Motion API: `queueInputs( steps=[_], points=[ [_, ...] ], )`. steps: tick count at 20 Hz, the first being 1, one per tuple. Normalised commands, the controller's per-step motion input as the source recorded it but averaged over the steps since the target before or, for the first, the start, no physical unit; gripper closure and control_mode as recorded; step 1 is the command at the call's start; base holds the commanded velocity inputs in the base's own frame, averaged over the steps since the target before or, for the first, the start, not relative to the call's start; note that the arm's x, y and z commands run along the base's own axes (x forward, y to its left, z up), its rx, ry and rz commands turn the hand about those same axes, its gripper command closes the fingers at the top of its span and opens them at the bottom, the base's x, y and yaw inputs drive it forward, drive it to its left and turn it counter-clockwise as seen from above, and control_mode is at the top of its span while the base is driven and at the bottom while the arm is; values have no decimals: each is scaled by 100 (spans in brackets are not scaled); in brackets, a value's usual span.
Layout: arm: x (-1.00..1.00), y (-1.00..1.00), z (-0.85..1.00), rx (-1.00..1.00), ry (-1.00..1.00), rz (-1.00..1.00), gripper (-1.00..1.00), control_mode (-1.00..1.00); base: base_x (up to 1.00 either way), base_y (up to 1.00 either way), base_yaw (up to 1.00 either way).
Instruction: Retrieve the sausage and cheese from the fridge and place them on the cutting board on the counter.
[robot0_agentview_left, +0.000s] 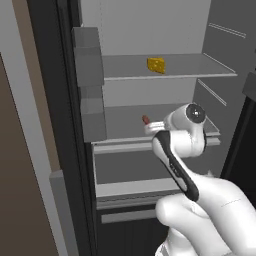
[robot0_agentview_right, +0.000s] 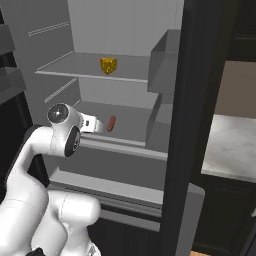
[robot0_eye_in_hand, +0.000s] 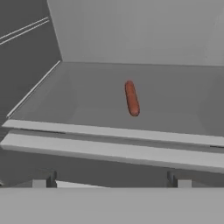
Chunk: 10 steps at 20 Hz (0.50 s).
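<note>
The fridge (robot0_agentview_left: 150, 25) stands open in front of me, its light grey inside showing. A yellow cheese (robot0_agentview_left: 156, 65) (robot0_agentview_right: 108, 65) chunk sits on the upper shelf. On the shelf below lies the reddish-brown sausage (robot0_eye_in_hand: 131, 98) (robot0_agentview_right: 111, 123), partly hidden behind my wrist in the left base view (robot0_agentview_left: 145, 120). My gripper (robot0_eye_in_hand: 111, 180) is open and empty. It is level with the front lip of the sausage's shelf, pointing at the sausage from a short way off. The cutting board is out of view.
Grey door bins (robot0_agentview_left: 87, 65) (robot0_agentview_right: 165, 60) flank the shelves. The black door edge (robot0_agentview_right: 185, 125) rises at the right, with the marbled counter (robot0_agentview_right: 235, 145) beyond it. A lower shelf and drawer front (robot0_agentview_left: 130, 187) lie under my arm. A brown cabinet panel (robot0_agentview_left: 20, 175) stands at the left.
</note>
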Motion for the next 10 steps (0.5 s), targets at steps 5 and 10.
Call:
queueInputs(
  steps=[5,10],
  points=[
    [71,0,0,0,1,1,-100,-100,0,0,0],
    [76,-1,-1,0,7,0,-100,-100,0,0,0]
  ],
)
